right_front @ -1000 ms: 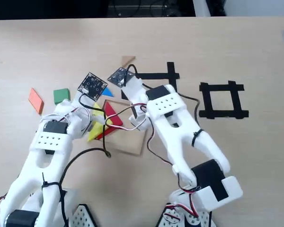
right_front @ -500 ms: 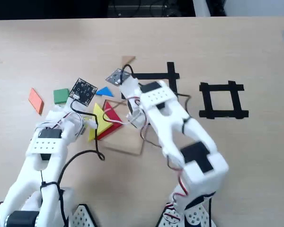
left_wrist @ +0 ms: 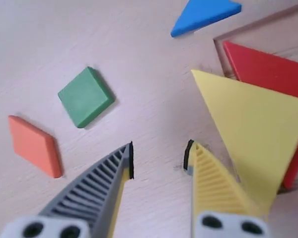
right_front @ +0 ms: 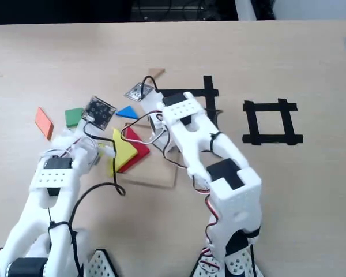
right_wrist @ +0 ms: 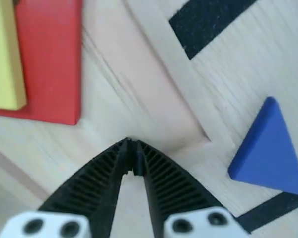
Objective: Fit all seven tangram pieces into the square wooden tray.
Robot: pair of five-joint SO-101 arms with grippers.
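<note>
The square wooden tray (right_front: pixel 160 173) lies mid-table with a red triangle (right_front: pixel 140 148) in it. A yellow triangle (right_front: pixel 123 151) lies partly over the red one and over the tray's left rim. A blue triangle (right_front: pixel 127 112), a green square (right_front: pixel 75 116), an orange parallelogram (right_front: pixel 44 122) and a tan triangle (right_front: pixel 156 73) lie loose on the table. My left gripper (left_wrist: pixel 159 157) stands open over bare table, between the green square (left_wrist: pixel 85 96) and the yellow triangle (left_wrist: pixel 253 129). My right gripper (right_wrist: pixel 133 154) is shut and empty at the tray's corner (right_wrist: pixel 161 101), near the blue triangle (right_wrist: pixel 270 148).
Two squares of black tape (right_front: pixel 271 122) mark the table right of the tray, one (right_front: pixel 190 92) partly under the right arm. Cables hang from both arms over the tray. Bare table stretches to the far side and to the right.
The right arm has shifted a little left, its gripper still at the tray's far corner. The left arm has drawn back to the left, off the tray.
</note>
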